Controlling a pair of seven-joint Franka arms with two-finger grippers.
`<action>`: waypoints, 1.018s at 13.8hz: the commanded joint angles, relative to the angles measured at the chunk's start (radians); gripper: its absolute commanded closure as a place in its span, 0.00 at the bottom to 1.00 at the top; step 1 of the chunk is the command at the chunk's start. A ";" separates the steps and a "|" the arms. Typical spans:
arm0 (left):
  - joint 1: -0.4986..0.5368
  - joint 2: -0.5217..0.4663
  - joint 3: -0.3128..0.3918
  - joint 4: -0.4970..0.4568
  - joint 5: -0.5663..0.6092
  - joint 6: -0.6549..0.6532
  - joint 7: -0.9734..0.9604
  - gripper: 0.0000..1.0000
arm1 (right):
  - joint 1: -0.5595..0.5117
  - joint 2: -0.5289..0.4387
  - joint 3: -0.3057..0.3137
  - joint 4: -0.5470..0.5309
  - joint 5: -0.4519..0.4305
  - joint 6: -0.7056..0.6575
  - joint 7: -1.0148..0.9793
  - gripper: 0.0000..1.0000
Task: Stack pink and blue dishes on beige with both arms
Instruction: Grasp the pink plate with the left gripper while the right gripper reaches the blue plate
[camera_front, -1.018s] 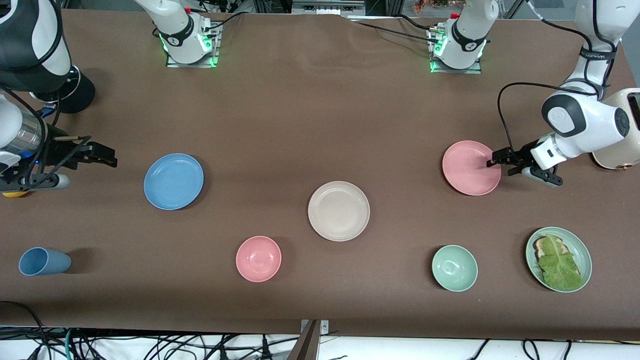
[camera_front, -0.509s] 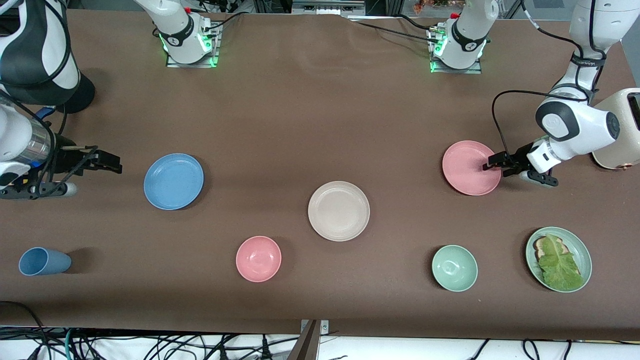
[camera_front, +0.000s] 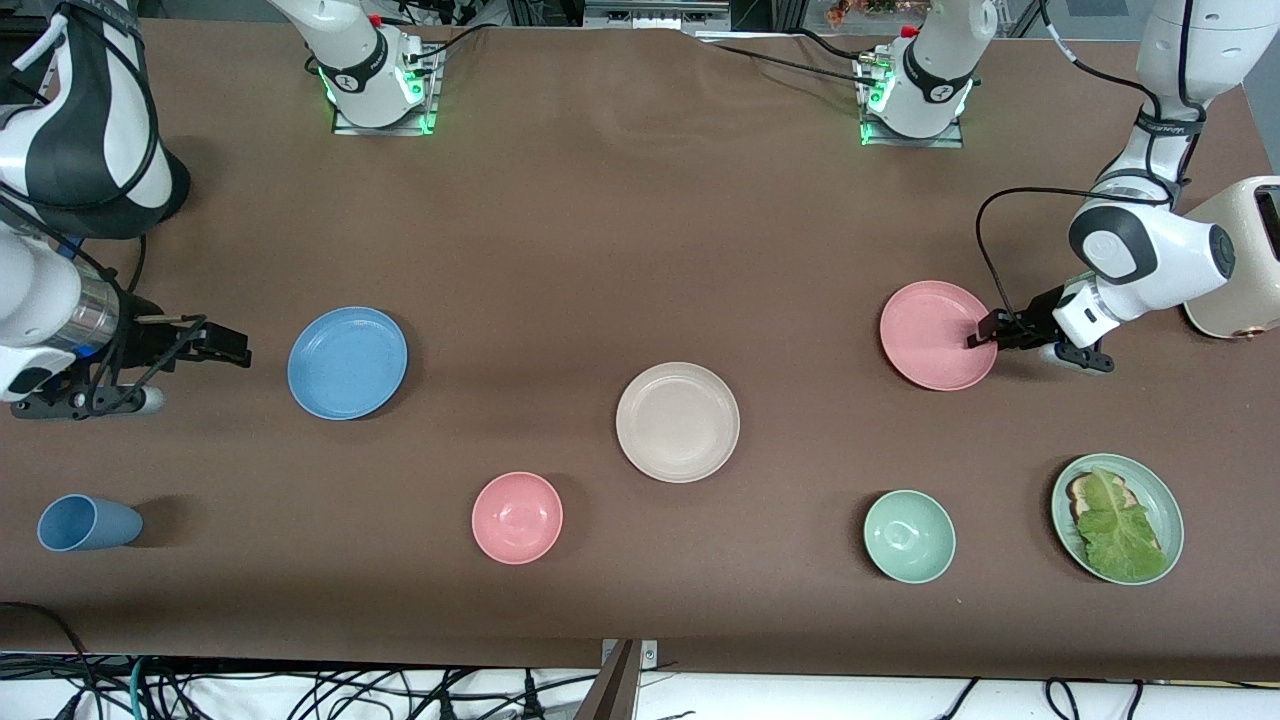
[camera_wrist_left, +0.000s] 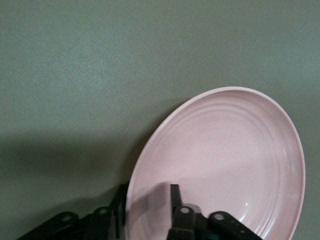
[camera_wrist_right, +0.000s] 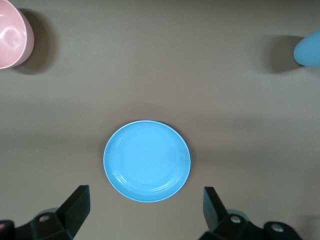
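Left end effector closing on the pink plate rim.
Right end effector spread wide, near the blue plate.

the left claw is closing on the pink plate's rim; the right claw moved closer to the blue plate.

The left gripper is closing on the rim of the pink plate at the edge toward the left arm's end of the table. The right gripper, fingers spread, hangs high up to the side of the blue plate. The beige plate lies between the two, nearer the camera.
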 joint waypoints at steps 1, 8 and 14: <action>0.006 0.002 -0.005 0.012 -0.027 -0.001 0.023 1.00 | -0.036 0.002 0.006 -0.040 0.017 0.047 -0.062 0.00; -0.005 -0.021 -0.005 0.109 -0.019 -0.174 -0.018 1.00 | -0.043 -0.020 -0.042 -0.247 0.021 0.214 -0.123 0.00; -0.159 -0.020 -0.022 0.209 -0.016 -0.210 -0.225 1.00 | -0.043 -0.046 -0.056 -0.522 0.021 0.524 -0.122 0.00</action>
